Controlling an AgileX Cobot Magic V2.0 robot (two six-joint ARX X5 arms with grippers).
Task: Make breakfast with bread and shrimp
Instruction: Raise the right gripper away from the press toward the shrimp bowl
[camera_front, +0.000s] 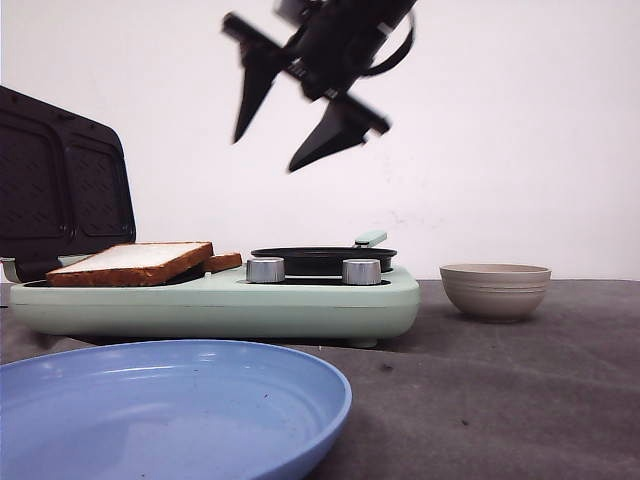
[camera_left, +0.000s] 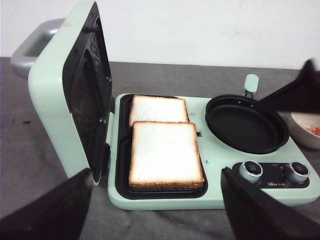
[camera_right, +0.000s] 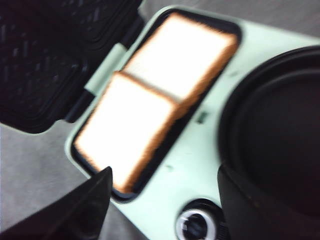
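With both bread slices (camera_left: 165, 150) lying overlapped in the cooker's (camera_left: 210, 195) open grill tray, I am hovering the right gripper (camera_front: 300, 105), jaws spread and empty, above it, judging that next I am reaching for shrimp in the bowl (camera_front: 495, 290) beside it.

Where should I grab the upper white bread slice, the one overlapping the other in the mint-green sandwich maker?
Grip the upper white bread slice at its crust edge nearest the knobs, coming from above: it rests tilted on the other slice, and the open lid blocks the opposite side.
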